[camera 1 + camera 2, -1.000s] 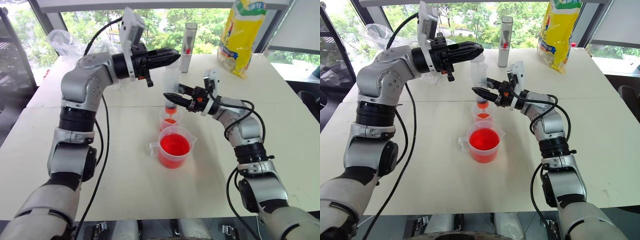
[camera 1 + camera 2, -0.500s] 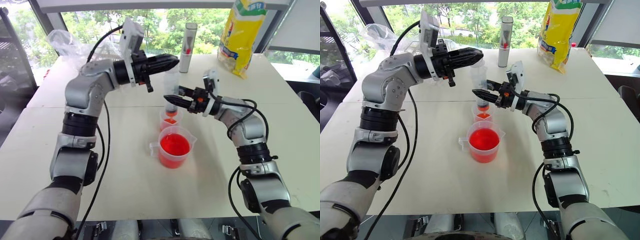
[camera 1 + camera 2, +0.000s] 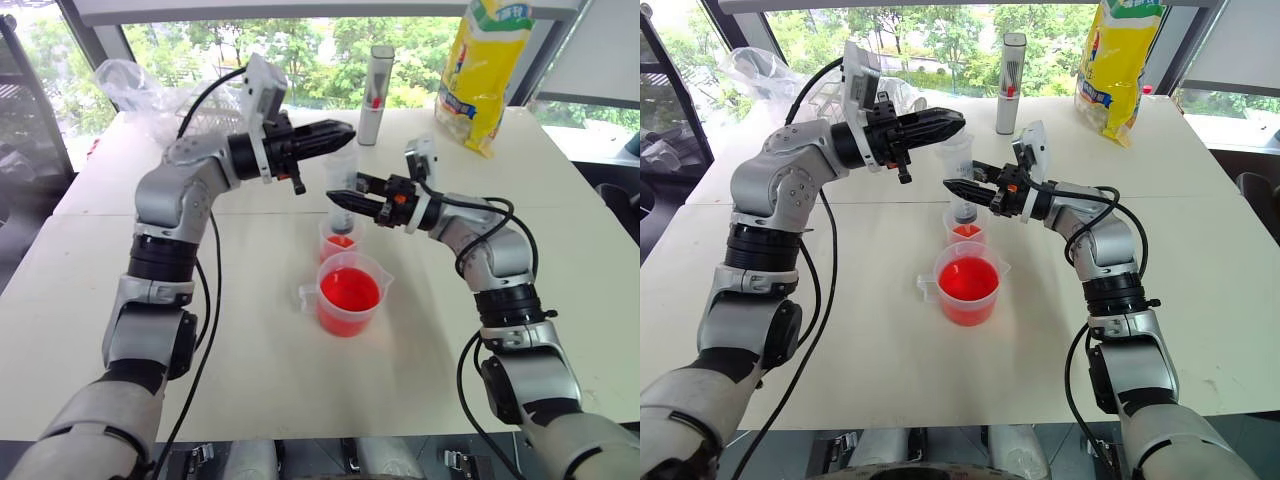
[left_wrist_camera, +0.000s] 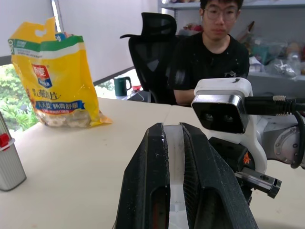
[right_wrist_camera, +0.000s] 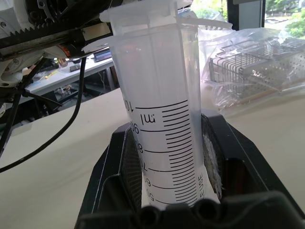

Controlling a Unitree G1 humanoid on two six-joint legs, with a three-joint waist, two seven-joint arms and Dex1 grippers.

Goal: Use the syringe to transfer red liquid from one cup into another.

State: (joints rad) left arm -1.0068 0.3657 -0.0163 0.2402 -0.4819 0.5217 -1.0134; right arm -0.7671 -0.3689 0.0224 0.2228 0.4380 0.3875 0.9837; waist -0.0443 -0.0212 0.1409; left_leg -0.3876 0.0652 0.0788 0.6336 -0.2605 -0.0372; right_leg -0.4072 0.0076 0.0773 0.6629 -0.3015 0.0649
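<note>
Emptying step, by the look of it. Left to right:

- Left end effector (image 3: 345, 129): clamped shut on the white plunger top, level, pointing toward the right arm, directly above the barrel.
- Syringe (image 3: 343, 180): upright, barrel clear with no red visible in the upper part, dark grey piston at the bottom, tip over the small cup (image 3: 340, 240), which already carries a little red liquid (image 3: 340, 241).
- Big handled cup (image 3: 348, 295): just in front of the small cup on the tabletop (image 3: 260, 360), well filled with red.
- Right end effector (image 3: 338, 198): closed around the lower barrel, holding it steady.

Judged next move: open the left and let go of the plunger while keeping the right still and the tip inside the rim; any sideways lean risks tipping the light cup.
</note>
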